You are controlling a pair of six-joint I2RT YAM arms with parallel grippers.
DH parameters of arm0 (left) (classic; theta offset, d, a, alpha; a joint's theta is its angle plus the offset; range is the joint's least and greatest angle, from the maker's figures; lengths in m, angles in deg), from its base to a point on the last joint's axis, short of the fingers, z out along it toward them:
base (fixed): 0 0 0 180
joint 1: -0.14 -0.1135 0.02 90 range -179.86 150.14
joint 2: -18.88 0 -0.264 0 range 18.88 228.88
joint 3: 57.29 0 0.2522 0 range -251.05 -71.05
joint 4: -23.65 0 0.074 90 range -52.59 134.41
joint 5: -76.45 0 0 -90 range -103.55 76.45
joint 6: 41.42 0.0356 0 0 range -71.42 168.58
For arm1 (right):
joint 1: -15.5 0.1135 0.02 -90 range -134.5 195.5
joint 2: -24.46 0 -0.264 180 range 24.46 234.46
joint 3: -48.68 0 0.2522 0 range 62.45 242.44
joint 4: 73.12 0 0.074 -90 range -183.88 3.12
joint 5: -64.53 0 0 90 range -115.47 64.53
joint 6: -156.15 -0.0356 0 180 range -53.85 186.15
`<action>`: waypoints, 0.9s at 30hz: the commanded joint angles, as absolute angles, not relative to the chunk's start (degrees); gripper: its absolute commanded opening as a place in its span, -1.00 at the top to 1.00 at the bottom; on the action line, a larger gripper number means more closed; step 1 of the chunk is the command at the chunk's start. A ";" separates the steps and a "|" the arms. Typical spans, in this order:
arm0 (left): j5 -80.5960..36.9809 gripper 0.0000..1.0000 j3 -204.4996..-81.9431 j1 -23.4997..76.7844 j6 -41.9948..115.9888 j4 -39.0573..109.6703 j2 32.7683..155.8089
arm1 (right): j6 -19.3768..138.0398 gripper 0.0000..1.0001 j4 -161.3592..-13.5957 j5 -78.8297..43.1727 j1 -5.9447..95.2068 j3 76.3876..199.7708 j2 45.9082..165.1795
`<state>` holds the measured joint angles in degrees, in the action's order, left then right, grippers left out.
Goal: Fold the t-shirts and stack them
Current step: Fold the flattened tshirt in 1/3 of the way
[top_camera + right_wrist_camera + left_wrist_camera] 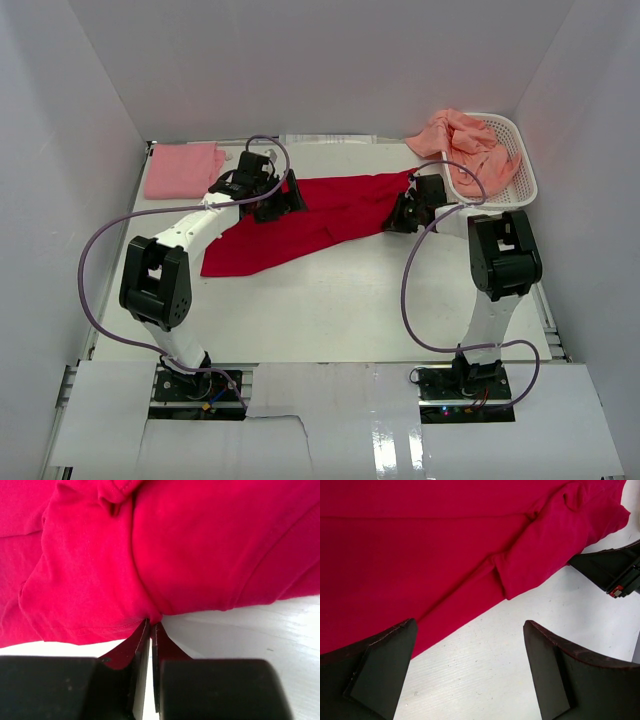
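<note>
The bright red cloth t-shirt [310, 215] is lying spread and rumpled across the middle of the white table [330, 300], stretching slantwise between the two arms. The left gripper [285, 198] is hovering at the shirt's left far edge. In the left wrist view its fingers [380, 672] are standing spread wide, one over the red cloth [420, 555] and the other over bare tabletop just beside the hem, with nothing clasped between them [470, 630].

The right gripper [402, 217] is sitting at the shirt's right end. Its wrist view is showing the fingers pressed together [150, 625] and pinching a small fold at the edge of the red fabric [200, 545].

A folded light pink cloth t-shirt [183, 170] is lying flat beyond the red shirt's left end, near it but apart. Beyond the red shirt's right end, crumpled salmon-orange cloth t-shirts [465, 140] are spilling over the rim of a white latticed plastic basket [520, 185].
</note>
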<state>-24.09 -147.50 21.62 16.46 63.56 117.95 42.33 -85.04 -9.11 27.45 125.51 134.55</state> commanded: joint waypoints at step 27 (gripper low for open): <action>-25.76 -0.96 -144.62 21.24 16.85 62.81 113.80 | 36.62 0.85 -103.14 -3.32 27.28 100.16 98.30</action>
